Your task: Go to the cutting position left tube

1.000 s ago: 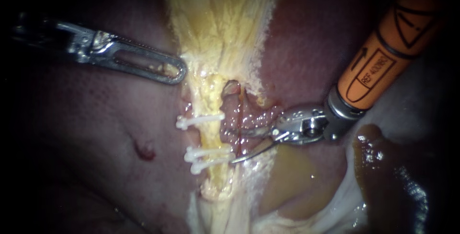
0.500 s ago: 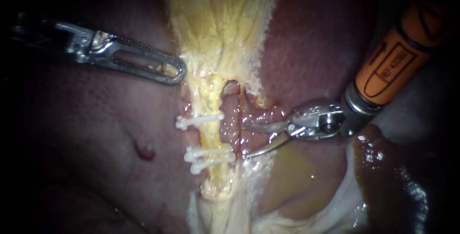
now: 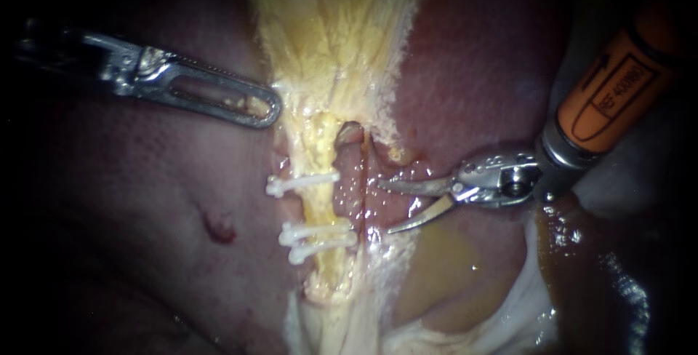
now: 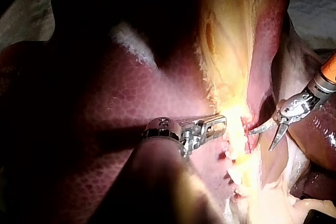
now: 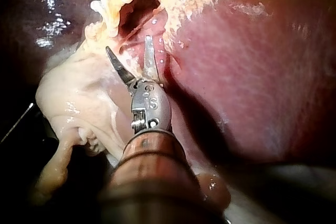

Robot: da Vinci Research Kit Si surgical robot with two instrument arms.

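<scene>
Our left instrument (image 3: 270, 111) comes in from the left across the liver (image 3: 138, 195) and ends at the fringe of the yellow tissue (image 3: 334, 42) that fans upward through the middle of the endoscope view. Its jaws lie together, closed on the edge of that tissue. A yellow scrap shows through the window of the upper jaw near its tip. In the left wrist view the same instrument (image 4: 218, 123) has its tip against the bright yellow edge.

The left tube (image 3: 320, 209) is the yellow strand running down from that tissue at the centre of the endoscope view. We see one white clip (image 3: 302, 182) across it higher up and a pair of clips (image 3: 313, 233) across it lower down, with a bare stretch between them. Just beside it on the right runs a pink strand (image 3: 352, 173).

Our right instrument (image 3: 384, 207) enters from the upper right, an orange sleeve (image 3: 611, 93) on its shaft. Its two curved blades stand apart with nothing between them. The tips lie just right of the pink strand, level with the gap between the clips — clear of the left tube. In the right wrist view this instrument (image 5: 127, 44) points its spread blades at a dark hollow (image 5: 136, 11) rimmed with yellow-white tissue, one blade lying over wet pink tissue. In the left wrist view it (image 4: 261, 140) sits beyond the yellow strand, opposite the left instrument's tip.
</scene>
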